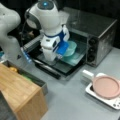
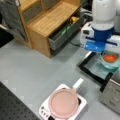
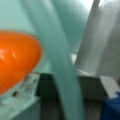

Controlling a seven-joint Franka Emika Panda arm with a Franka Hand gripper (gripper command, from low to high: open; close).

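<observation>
My gripper (image 1: 64, 51) reaches down at the mouth of a toaster oven (image 1: 100, 32), onto the near rim of a teal bowl (image 1: 70, 48). In a front view the bowl (image 2: 110, 64) holds an orange object (image 2: 110, 58) and sits over a glassy tray (image 2: 98, 68) above the lowered oven door (image 1: 56, 67). In the wrist view the bowl rim (image 3: 61, 65) runs down the middle. The orange object (image 3: 17, 60) lies left of it and a white finger (image 3: 96, 45) stands right of it, touching the rim. The gripper is shut on the bowl's rim.
A pink pan (image 1: 106, 86) with a white handle rests on a white cooktop (image 2: 46, 110) in front of the oven. A wooden cabinet (image 2: 52, 17) stands nearby, its grey drawer (image 2: 62, 35) open with yellow and green items inside. The grey table (image 2: 27, 67) lies between them.
</observation>
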